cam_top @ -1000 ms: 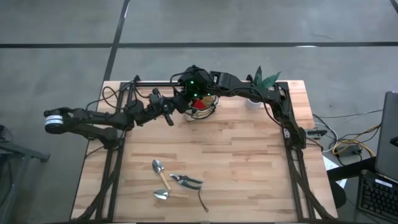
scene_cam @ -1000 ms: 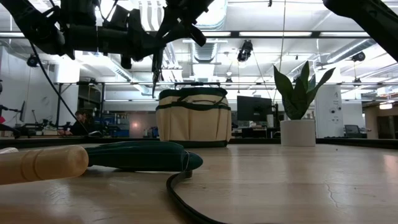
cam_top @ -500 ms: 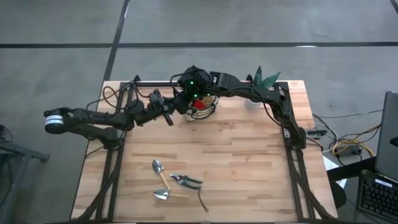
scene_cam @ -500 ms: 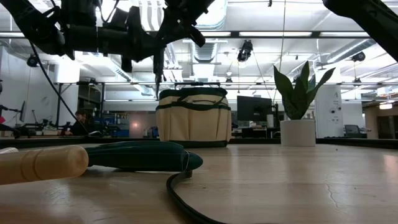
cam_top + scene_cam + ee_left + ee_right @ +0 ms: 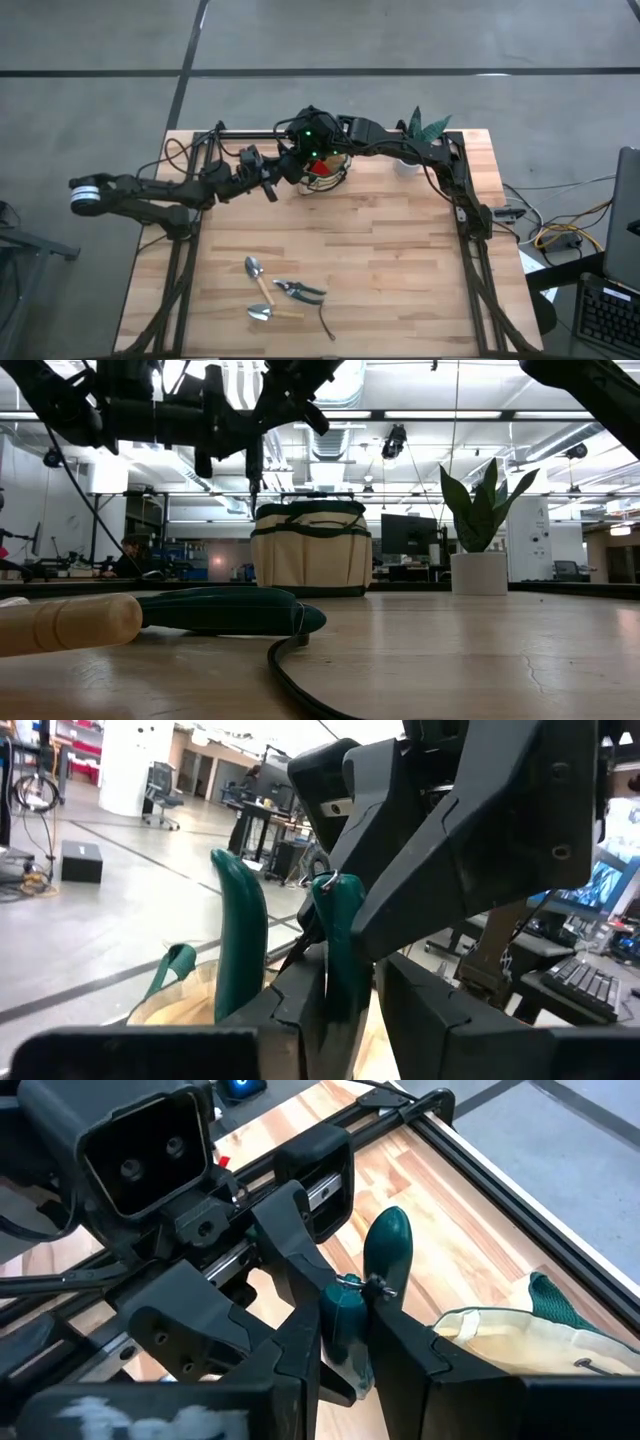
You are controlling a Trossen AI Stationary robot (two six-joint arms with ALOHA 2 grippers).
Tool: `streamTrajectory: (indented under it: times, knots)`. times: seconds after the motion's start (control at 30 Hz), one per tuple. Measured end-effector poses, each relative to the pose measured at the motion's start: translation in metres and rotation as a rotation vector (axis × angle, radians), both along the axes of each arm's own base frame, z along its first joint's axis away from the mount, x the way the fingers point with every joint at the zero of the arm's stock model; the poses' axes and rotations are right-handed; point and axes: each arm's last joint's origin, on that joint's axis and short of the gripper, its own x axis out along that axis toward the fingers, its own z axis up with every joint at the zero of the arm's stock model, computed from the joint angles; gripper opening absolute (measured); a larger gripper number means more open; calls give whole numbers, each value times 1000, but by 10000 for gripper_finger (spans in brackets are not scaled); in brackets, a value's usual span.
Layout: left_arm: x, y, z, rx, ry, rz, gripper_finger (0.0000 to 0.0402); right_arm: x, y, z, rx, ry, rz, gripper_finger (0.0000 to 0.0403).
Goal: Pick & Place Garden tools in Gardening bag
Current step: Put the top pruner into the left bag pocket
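Green-handled snips (image 5: pixel 240 930) are held between my two grippers, in the air just left of the tan gardening bag (image 5: pixel 328 168). The bag stands on its base at the table's far middle (image 5: pixel 310 550), with something red inside. My left gripper (image 5: pixel 272 182) reaches in from the left and is part open around the snips. My right gripper (image 5: pixel 300 165) reaches over the bag from the right and is shut on them. In the low view a dark thin end (image 5: pixel 253 468) hangs down from the two grippers. My left gripper has the snips between its two fingers. The two green handles (image 5: pixel 335 935) rise out from between the fingertips toward my right gripper. The place of contact is hidden by the fingers themselves. The snips are clear of the table. My right gripper pinches one green handle (image 5: pixel 345 1330) between its two fingers. The other handle (image 5: pixel 388 1245) stands free beyond the fingertips. The fingers come from the bag's side, facing my left gripper. The snips are clear of the table and the bag.
Two wooden-handled trowels (image 5: pixel 257 272) (image 5: pixel 265 313), pruning shears (image 5: pixel 298 290) and a dark curved piece (image 5: pixel 326 322) lie near the table's front middle. A green plant in a white pot (image 5: pixel 480 572) stands at the far right (image 5: pixel 420 130).
In the low view the dark end hanging below the grippers has shifted slightly toward the bag. My right gripper has stayed shut on the snips; my left has begun to open.
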Motion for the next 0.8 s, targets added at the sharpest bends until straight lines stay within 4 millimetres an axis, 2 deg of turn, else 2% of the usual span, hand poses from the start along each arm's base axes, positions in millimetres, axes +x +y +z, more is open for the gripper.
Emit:
streamTrajectory:
  times: [0.4, 0.57, 0.8]
  knots:
    - [-16, -4, 6, -80, 45, -8, 138, 0, -1, 0, -23, -1, 11, 63]
    - [-28, -8, 11, -127, 48, -14, 154, 2, 0, 2, -50, -15, 33, 63]
    - [-48, -14, 19, -170, 52, -66, 156, 3, 5, 2, -111, 0, 85, 63]
